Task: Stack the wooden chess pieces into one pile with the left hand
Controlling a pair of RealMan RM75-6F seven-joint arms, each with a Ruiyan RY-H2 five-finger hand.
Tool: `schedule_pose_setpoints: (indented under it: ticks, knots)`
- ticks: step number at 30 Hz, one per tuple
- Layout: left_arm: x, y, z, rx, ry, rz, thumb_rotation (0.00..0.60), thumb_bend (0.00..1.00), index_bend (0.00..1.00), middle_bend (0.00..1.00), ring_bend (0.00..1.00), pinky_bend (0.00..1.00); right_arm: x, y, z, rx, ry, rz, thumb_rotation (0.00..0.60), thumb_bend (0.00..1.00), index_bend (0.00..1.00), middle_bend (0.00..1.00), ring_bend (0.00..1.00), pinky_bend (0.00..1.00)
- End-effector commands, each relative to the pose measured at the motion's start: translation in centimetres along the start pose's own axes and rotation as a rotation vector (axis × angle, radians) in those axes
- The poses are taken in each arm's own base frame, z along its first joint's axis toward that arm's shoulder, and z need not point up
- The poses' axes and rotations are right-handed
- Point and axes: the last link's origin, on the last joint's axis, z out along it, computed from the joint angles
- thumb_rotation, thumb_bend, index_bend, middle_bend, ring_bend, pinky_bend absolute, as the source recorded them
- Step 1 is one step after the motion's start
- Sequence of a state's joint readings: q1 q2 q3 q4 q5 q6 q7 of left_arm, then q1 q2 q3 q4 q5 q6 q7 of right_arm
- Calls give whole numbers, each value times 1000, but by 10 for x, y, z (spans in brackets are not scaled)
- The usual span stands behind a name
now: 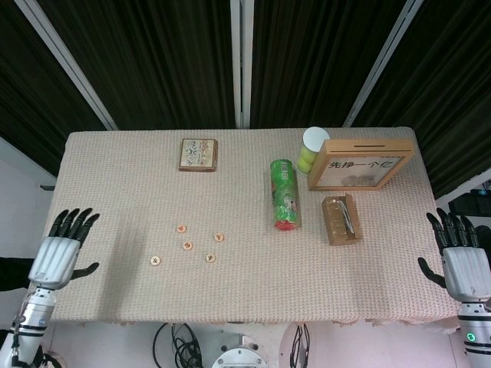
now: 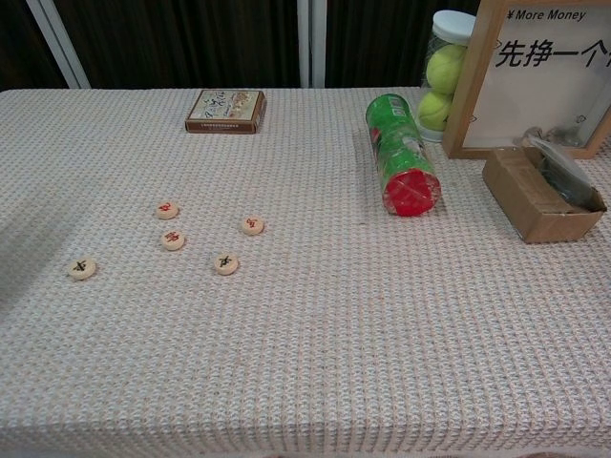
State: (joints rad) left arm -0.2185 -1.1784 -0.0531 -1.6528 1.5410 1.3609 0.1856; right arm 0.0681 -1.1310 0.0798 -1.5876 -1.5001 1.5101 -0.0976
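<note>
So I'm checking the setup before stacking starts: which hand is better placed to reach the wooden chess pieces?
The left hand. The chess pieces lie scattered on the table's left half, nearer it. The right hand is beyond the right edge, with the green can and cardboard box in between. Both hands are open.

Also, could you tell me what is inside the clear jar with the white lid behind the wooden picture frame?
The clear jar with the white lid holds two yellow-green tennis balls, stacked. The wooden picture frame covers its right side, so anything more there stays hidden.

The head view is looking steeply down on the whole table (image 1: 115, 169); the chest view is sitting lower, nearer, facing across the same table.
</note>
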Motion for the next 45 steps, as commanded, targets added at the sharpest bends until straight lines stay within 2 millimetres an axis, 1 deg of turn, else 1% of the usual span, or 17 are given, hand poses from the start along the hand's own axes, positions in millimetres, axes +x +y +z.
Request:
schedule_pose_setpoints:
  ticks: [1, 5, 8, 12, 17, 20, 24, 30, 40, 45]
  knots:
    - [-6, 30, 25, -116, -56, -24, 600, 114, 129, 53, 0, 20, 0, 0, 0, -4, -2, -1, 600, 226, 0, 0, 0, 0]
    - [-20, 58, 51, -211, -128, -26, 600, 122, 140, 55, 0, 20, -3, 0, 0, -6, -8, 0, 600, 226, 0, 0, 0, 0]
    - [-28, 75, 65, -254, -149, -28, 600, 130, 155, 57, 0, 20, -3, -1, -1, -6, -12, -2, 600, 225, 0, 0, 0, 0]
    - [-42, 92, 79, -291, -190, -31, 600, 154, 167, 62, 0, 22, -3, 1, -1, -9, -10, -3, 600, 225, 0, 0, 0, 0]
    - [-60, 109, 96, -330, -237, -10, 600, 159, 169, 66, 0, 44, -3, 3, -1, -19, -10, -2, 600, 226, 0, 0, 0, 0]
    - [-66, 117, 103, -343, -249, -24, 600, 161, 181, 68, 0, 47, -3, 5, -1, -26, -7, -2, 600, 226, 0, 0, 0, 0]
    - [-70, 123, 114, -350, -258, -35, 600, 187, 218, 81, 0, 48, -1, 8, -2, -33, -1, -1, 600, 225, 0, 0, 0, 0]
    - [-78, 126, 122, -356, -277, -34, 600, 204, 274, 82, 0, 52, 1, 13, -3, -47, 7, 0, 600, 226, 0, 0, 0, 0]
    - [-91, 123, 124, -347, -312, -23, 600, 204, 356, 82, 0, 52, 3, 18, -3, -58, 17, 3, 600, 227, 0, 0, 0, 0]
    - [-93, 124, 124, -347, -312, -28, 600, 233, 405, 85, 0, 52, 2, 19, -3, -59, 15, 5, 600, 229, 0, 0, 0, 0]
